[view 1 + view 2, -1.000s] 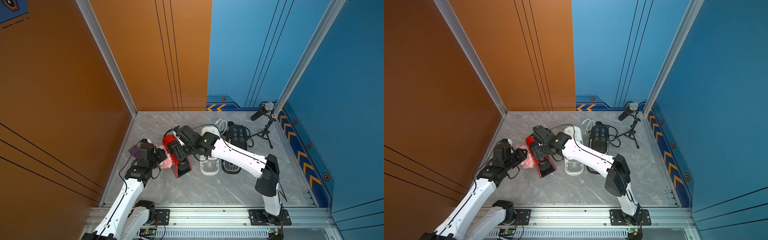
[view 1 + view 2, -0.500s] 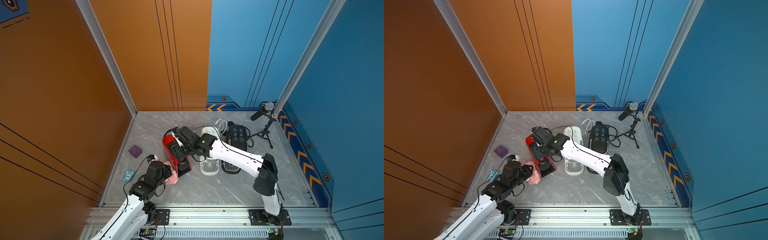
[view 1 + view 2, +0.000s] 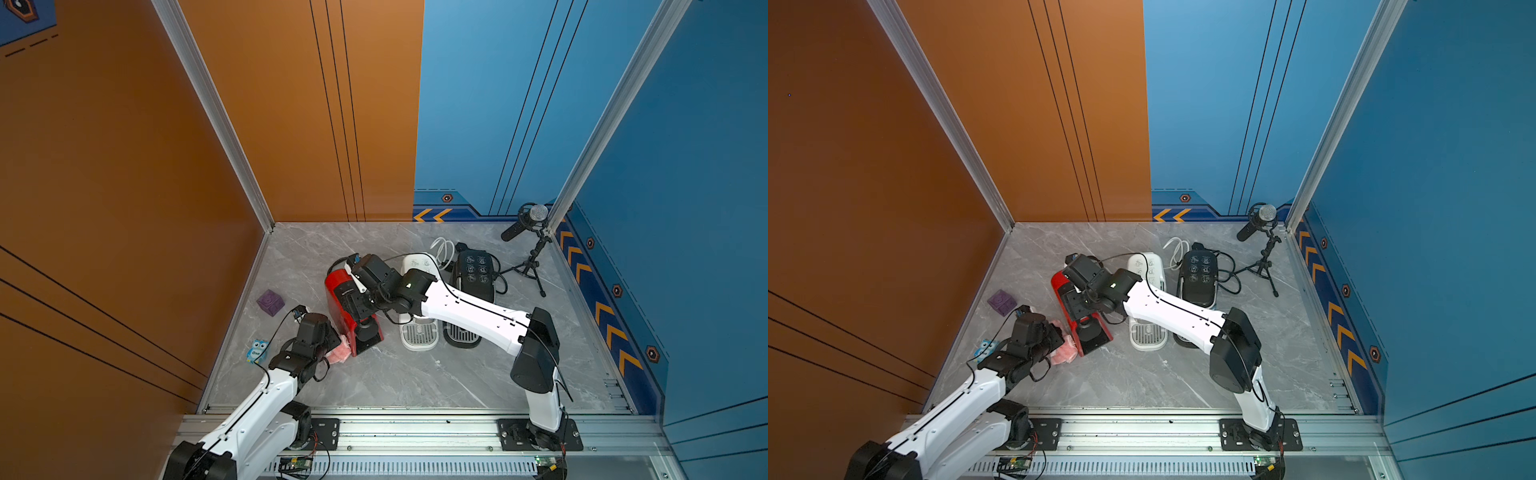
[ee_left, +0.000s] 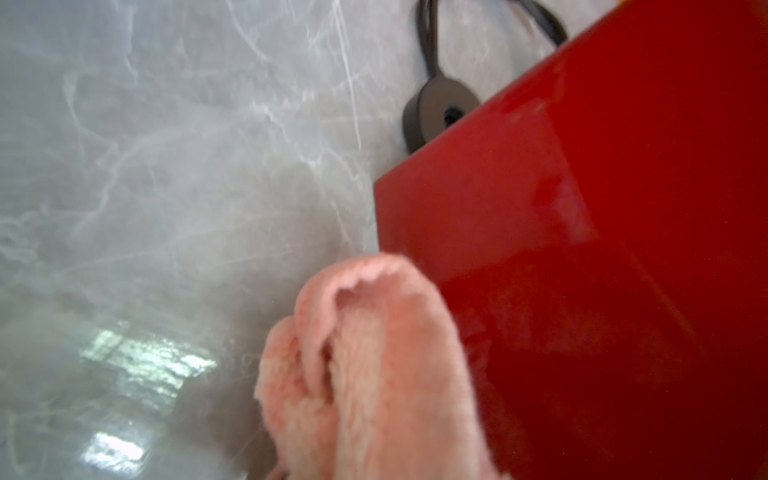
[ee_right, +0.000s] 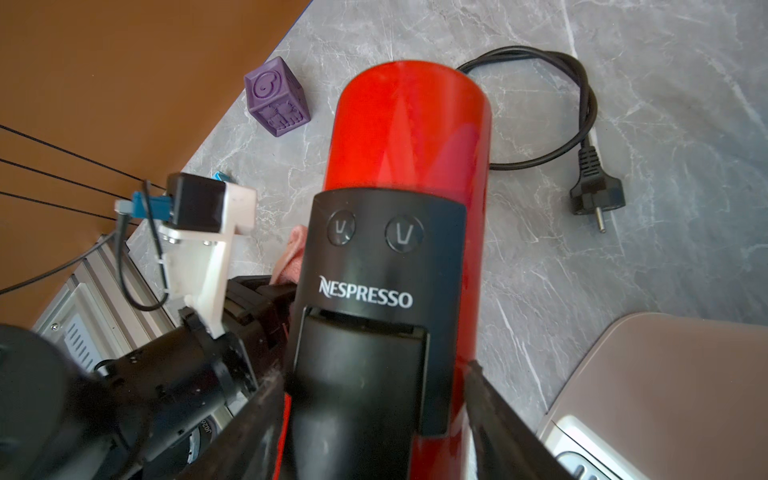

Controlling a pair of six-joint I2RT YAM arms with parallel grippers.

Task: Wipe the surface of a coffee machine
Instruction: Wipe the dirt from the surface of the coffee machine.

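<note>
The red coffee machine (image 3: 340, 297) (image 3: 1060, 291) stands mid-table, with a black head marked Nespresso (image 5: 409, 124). My right gripper (image 3: 357, 305) (image 5: 372, 376) reaches over it from the right. Its two fingers press the machine's sides, shut on it. A pink cloth (image 3: 338, 353) (image 3: 1064, 353) (image 4: 374, 374) is bunched in my left gripper (image 3: 328, 340) (image 3: 1052, 338), which is shut on it. The cloth lies against the glossy red left side (image 4: 582, 249) near the machine's front corner. It hides the left fingers in the left wrist view.
A white coffee machine (image 3: 417, 332) and a black one (image 3: 473, 270) stand just right of the red one, under my right arm. A microphone on a tripod (image 3: 528, 224) is at the back right. A purple cube (image 3: 270, 302), a small blue packet (image 3: 257, 351) and a black plug (image 5: 594, 195) lie on the table.
My left arm has drawn back toward the front edge, dragging the pink cloth along the red machine's left side. This uncovered the purple cube and blue packet. The right jaws narrowed slightly.
</note>
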